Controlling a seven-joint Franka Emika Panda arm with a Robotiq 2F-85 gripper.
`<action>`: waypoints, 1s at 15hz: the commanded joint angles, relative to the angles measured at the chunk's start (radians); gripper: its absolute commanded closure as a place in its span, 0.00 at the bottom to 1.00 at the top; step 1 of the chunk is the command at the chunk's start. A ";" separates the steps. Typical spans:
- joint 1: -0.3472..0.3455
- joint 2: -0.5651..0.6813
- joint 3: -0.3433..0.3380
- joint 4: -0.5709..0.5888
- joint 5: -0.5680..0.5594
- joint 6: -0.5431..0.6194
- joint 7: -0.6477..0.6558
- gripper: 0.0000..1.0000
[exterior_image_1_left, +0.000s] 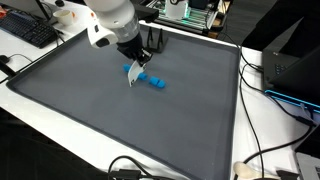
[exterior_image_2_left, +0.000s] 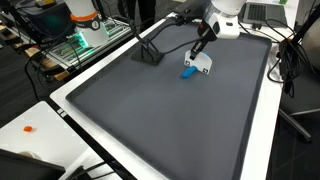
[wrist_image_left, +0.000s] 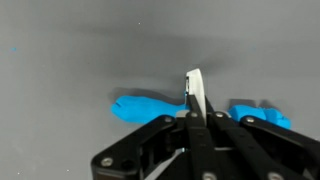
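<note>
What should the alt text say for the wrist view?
A shut black gripper pinches a thin white piece over a blue object lying on a grey mat. More blue shows on the gripper's other side.

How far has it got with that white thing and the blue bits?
The grab looks done: the claw is shut on a thin white piece. In hand: it holds that piece low over the grey mat, right by a blue object. Left, I'd guess: cutting the blue object further with it.
</note>
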 joint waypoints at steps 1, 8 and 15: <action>-0.010 0.028 0.009 -0.005 0.000 -0.012 0.000 0.99; -0.010 0.011 0.029 -0.010 0.026 -0.011 -0.007 0.99; -0.010 0.000 0.035 -0.014 0.029 -0.010 -0.010 0.99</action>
